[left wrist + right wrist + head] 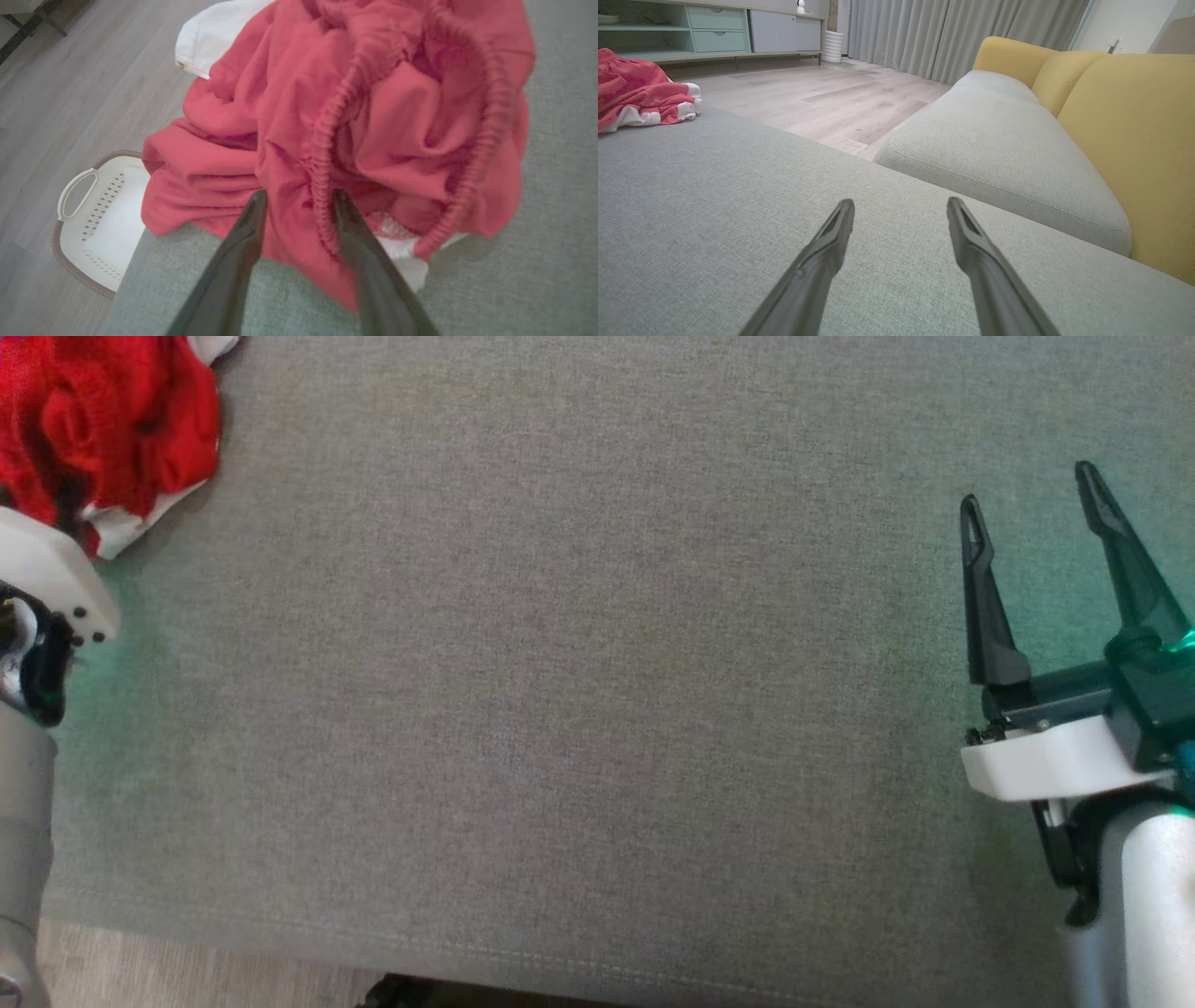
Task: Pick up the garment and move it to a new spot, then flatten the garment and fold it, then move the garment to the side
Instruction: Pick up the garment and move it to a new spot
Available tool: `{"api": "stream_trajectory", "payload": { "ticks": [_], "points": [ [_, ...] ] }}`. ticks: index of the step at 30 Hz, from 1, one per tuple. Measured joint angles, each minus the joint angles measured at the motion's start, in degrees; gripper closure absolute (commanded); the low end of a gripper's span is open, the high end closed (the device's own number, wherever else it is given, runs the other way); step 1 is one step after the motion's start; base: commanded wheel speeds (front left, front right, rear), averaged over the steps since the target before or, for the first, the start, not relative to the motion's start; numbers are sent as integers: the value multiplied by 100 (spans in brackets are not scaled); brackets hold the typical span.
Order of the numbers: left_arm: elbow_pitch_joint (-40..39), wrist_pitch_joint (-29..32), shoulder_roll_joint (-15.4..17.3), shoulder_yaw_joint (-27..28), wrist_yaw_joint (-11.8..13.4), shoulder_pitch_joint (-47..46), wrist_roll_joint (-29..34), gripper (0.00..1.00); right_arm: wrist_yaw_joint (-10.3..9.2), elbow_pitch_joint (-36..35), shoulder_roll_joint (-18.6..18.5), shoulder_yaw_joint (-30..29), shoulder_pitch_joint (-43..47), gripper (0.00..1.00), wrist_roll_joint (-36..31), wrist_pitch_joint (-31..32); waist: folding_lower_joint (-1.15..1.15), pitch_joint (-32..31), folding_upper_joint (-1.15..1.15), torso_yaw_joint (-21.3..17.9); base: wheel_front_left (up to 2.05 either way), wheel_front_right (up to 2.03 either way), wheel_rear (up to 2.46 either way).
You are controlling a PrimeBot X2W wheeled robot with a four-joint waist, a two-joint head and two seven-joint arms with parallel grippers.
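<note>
- Grey woven upholstered surface [597, 672], with a second grey seat cushion [1004, 154] beside it.
- Yellow backrests [1125, 130] behind.
- Pale wood-plank floor [840, 98].
- Grey curtains [952, 32] hang full-length.
- Low cabinet [714, 28] with mint-green drawers.
- White basket [103, 219] on the floor.

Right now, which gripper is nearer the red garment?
Left. The left gripper has its fingers at the red garment; the right gripper hangs far across the grey cushion.
</note>
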Motion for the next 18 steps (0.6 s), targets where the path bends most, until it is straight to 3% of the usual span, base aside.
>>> {"api": "stream_trajectory", "payload": {
  "ticks": [1, 2, 7, 10, 18],
  "points": [
    [29, -68, 3, -4, -22, 0, 1, 91, 0, 24, 0, 4, 0, 0, 0, -2, 0, -24, 0, 4, 0, 0, 0],
    [46, -151, 5, -9, -23, -2, 7, 100, -1, 59, 1, 12, 0, 0, 1, -10, 0, -55, 0, 8, 0, 0, 0],
    [191, -403, 85, -126, -68, -102, 124, 100, -1, 274, 15, 47, 2, 0, 20, -136, 0, -291, 0, 2, 0, 0, 0],
    [164, -580, 303, -261, -82, -236, 311, 100, 0, 517, 101, 57, 33, 0, 100, -288, 0, -585, 0, -30, 0, 0, 0],
    [-352, -693, 653, -812, -221, -413, 749, 100, -1, 1078, 192, -10, 314, 0, 313, -667, -1, -1416, 0, -183, 0, 0, 0]
  ]
}}
